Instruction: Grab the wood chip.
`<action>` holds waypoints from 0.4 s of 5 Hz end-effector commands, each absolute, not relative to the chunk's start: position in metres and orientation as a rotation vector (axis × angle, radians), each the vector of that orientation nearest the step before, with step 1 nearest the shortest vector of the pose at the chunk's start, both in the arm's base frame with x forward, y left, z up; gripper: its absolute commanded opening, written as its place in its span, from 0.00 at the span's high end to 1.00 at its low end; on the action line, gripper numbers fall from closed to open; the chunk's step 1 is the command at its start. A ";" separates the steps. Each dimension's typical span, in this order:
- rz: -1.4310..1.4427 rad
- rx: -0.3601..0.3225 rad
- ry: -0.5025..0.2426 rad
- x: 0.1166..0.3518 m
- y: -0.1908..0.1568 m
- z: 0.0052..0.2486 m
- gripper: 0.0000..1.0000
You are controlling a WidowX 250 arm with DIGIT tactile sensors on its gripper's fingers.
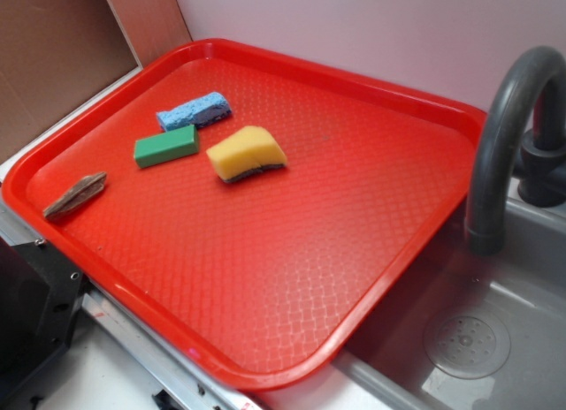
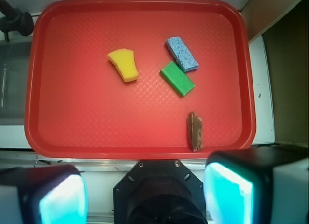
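On the red tray (image 2: 140, 122) the wood chip (image 2: 195, 131) lies alone near the 5 o'clock corner in the wrist view, open floor around it except the raised rim just beside its lower end. The green block (image 2: 177, 78) sits toward 11 o'clock from it, apart. The gripper (image 2: 145, 195), fingers spread wide, hangs outside the rim at 6 o'clock.

Red tray (image 1: 371, 101): wood chip (image 1: 75, 195), green block (image 1: 165, 147), blue sponge (image 1: 194, 110), yellow sponge (image 1: 247, 153).
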State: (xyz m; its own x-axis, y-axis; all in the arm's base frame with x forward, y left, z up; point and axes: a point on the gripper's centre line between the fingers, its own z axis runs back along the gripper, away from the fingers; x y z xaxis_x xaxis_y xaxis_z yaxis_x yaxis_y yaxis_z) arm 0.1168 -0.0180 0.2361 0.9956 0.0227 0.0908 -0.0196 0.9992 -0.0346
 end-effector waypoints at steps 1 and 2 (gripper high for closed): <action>0.021 -0.034 -0.091 0.117 -0.018 0.236 0.00; 0.085 0.008 -0.122 0.128 0.003 0.227 0.00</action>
State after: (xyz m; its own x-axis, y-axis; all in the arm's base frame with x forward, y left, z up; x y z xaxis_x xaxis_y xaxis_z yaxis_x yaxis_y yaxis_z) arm 0.1259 0.0030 0.2229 0.9900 0.0869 0.1107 -0.0877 0.9961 0.0022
